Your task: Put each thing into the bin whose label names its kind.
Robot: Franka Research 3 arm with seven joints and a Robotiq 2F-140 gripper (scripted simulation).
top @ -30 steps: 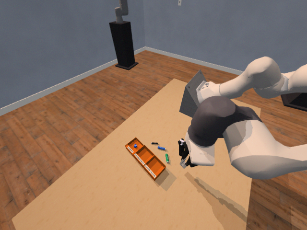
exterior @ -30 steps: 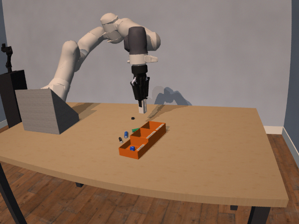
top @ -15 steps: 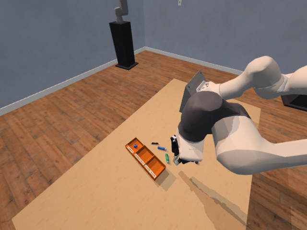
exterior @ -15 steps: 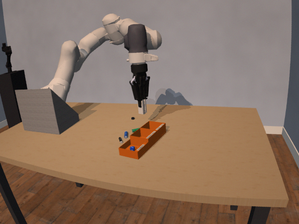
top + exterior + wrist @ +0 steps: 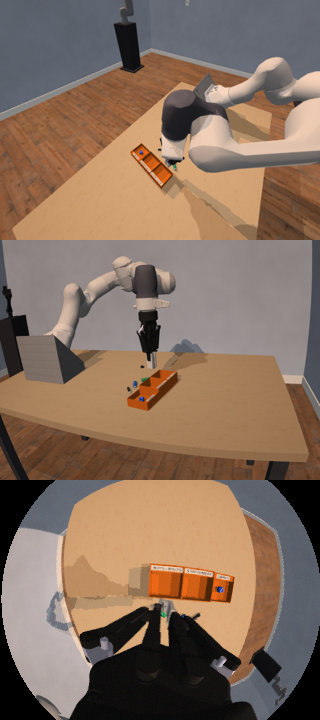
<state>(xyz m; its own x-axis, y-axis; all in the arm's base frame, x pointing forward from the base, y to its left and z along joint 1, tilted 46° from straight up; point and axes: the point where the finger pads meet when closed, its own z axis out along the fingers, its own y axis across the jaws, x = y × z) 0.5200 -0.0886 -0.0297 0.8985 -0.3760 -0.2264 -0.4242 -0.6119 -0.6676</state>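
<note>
Gripper (image 5: 151, 363) of the cream-coloured arm hangs above the light wooden table (image 5: 232, 405), jaws pointing down and holding nothing, with pale fingertips that stick out below the black fingers (image 5: 148, 343). It hovers over the table beside the orange three-compartment bin tray (image 5: 165, 388), whose white labels run along its right wall; the lettering is too small to read. A small blue cube-like thing (image 5: 141, 399) lies in the nearest compartment, while the middle and far compartments show only their orange floors. To the left of the tray, on the table, lie a green stick-shaped thing (image 5: 144, 379) close against the tray wall, a blue cylinder (image 5: 134, 384) and a short black-and-white cylinder (image 5: 128, 389), with a tiny black disc (image 5: 141, 366) farther back. A grey wedge-shaped block (image 5: 49, 361) sits at the far left of the table, and a black pedestal (image 5: 127, 46) stands on the wooden floor.
</note>
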